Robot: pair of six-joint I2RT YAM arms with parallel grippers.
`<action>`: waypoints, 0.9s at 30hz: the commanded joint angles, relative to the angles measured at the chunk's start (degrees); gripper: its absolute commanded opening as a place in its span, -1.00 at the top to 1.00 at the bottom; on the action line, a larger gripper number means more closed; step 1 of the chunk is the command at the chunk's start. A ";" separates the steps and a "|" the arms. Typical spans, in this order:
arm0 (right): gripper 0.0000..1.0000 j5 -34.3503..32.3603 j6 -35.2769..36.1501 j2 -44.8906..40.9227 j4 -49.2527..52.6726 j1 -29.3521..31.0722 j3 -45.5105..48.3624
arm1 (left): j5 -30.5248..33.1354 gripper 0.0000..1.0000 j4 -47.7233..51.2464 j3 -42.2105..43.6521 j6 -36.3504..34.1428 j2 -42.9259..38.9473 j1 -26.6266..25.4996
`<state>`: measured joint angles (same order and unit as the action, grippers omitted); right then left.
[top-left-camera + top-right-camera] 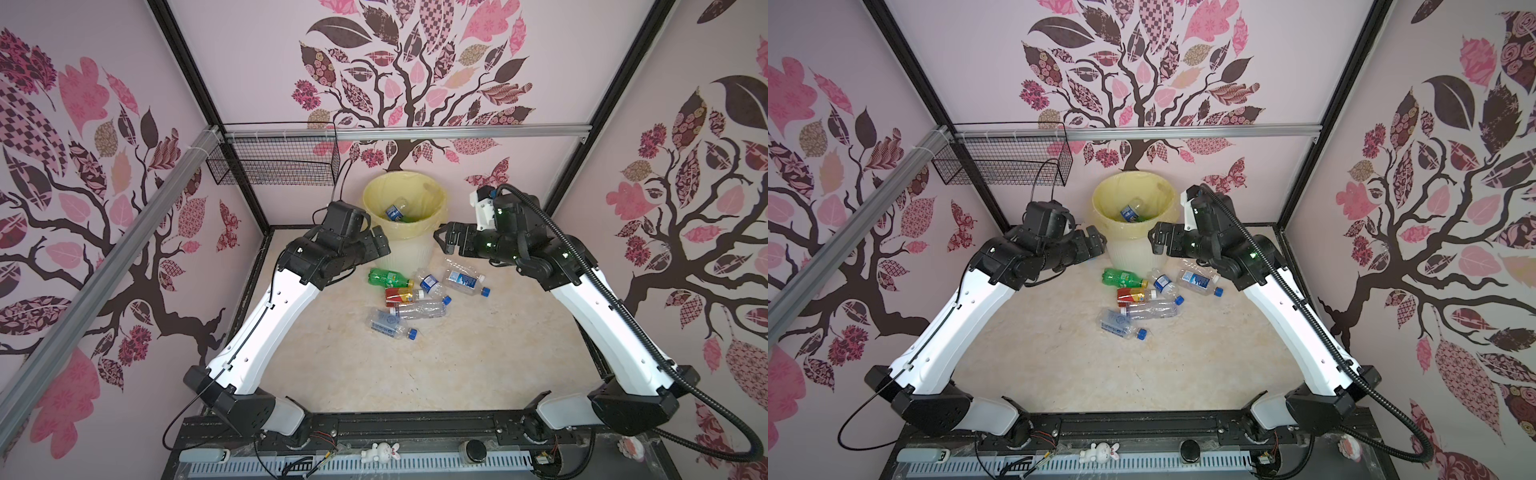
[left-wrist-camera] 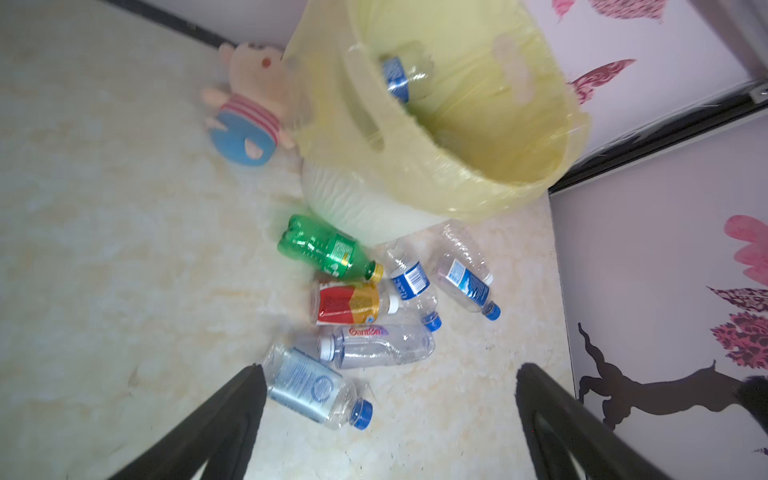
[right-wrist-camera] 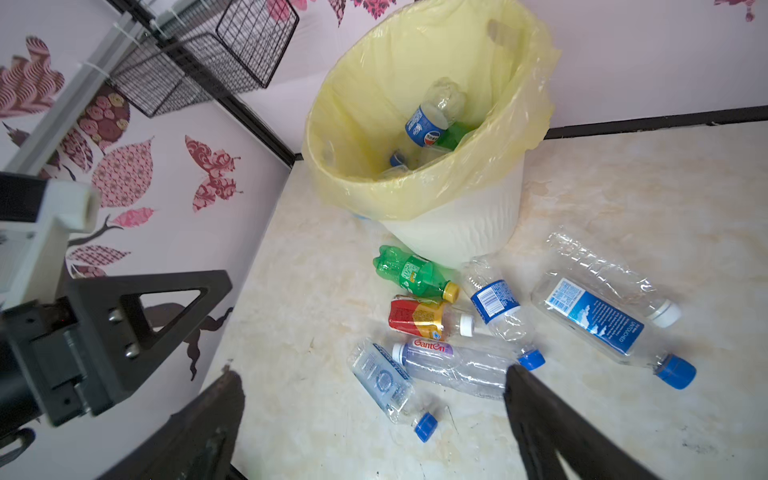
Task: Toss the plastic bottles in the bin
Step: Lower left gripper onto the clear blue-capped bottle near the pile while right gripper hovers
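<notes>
Clear bottle [image 3: 457, 368] lettered "Ganten", red-labelled bottle [image 3: 417, 318] beside it, left hand [image 2: 390, 370], right hand [image 3: 372, 372] — both released, empty

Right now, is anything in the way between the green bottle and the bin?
Nothing visible does. The green bottle lies at the foot of the bin, whose mouth is uncovered.

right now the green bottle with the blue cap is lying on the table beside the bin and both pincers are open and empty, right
Not quite: the cap is yellow, not blue, as the right wrist view shows on the green bottle. The rest holds: it lies on the table beside the bin, and the left pincer and right pincer are open and empty.
</notes>
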<state>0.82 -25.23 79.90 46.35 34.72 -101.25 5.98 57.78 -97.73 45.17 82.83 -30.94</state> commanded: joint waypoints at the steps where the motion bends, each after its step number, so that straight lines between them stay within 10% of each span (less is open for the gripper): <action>1: -0.99 -5.39 4.05 -3.50 1.53 2.18 4.93 | -3.08 -0.95 -0.25 8.21 11.44 -2.80 0.34; 27: -0.99 -10.90 9.04 -9.85 -8.99 9.67 30.16 | -13.14 -0.94 -2.45 22.93 39.53 12.27 1.71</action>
<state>-9.61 -16.58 72.23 38.20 43.99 -70.87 -5.76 55.64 -74.02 82.74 93.21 -29.28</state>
